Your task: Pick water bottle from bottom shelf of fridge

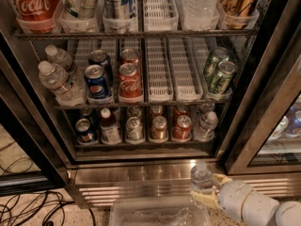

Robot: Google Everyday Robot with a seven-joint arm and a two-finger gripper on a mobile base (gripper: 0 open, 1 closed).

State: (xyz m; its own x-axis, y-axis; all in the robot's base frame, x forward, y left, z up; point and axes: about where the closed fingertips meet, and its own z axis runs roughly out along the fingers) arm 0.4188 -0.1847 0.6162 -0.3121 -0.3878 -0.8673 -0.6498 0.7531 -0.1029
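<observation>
Claw (205, 197) is clasping the water bottle (202, 174) low on its body, holding it upright so nothing is tipping. Bottle is hanging outside the fridge (131, 173), with the bottom shelf (141, 146) above and left of the claw, probably ready for carrying off.

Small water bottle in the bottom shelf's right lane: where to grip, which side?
Take the shelf bottle by its ribbed body below the cap, coming straight in from the front: it stands upright at the lane's front, a can close on its left, the fridge frame on its right. The gripper, low outside the fridge, holds a second bottle.
</observation>
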